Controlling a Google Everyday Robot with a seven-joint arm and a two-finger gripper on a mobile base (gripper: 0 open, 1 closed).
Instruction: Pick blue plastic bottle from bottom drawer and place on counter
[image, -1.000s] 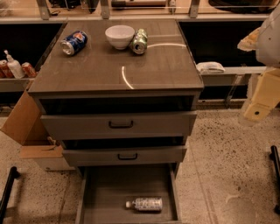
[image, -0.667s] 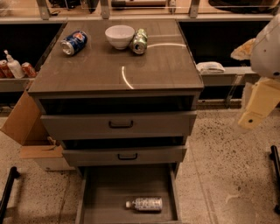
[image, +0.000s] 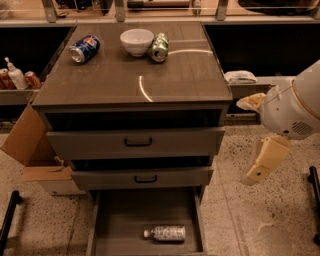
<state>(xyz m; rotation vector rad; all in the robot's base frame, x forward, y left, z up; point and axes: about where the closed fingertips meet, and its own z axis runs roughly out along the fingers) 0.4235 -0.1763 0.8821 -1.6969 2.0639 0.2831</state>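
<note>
Drawer: open grey bottom drawer (image: 125, 210) holds small clear plastic bottle (image: 165, 233), white cap, lying sideways.
Arm: cream end effector (image: 264, 161) off right of grey cabinet (image: 100, 144); wide or narrow, can't tell.
Table: glossy grey-brown table (image: 125, 85) bearing blue can (image: 84, 48), white bowl (image: 136, 41), green can (image: 160, 47).

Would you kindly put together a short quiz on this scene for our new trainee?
1. True or false: the blue plastic bottle lies on its side in the bottom drawer.
2. The gripper is: A) inside the drawer; B) outside the drawer, at the picture's right; C) gripping the bottle.
3. How many cans lie on the counter?
Key: 1 true; 2 B; 3 two.
</note>
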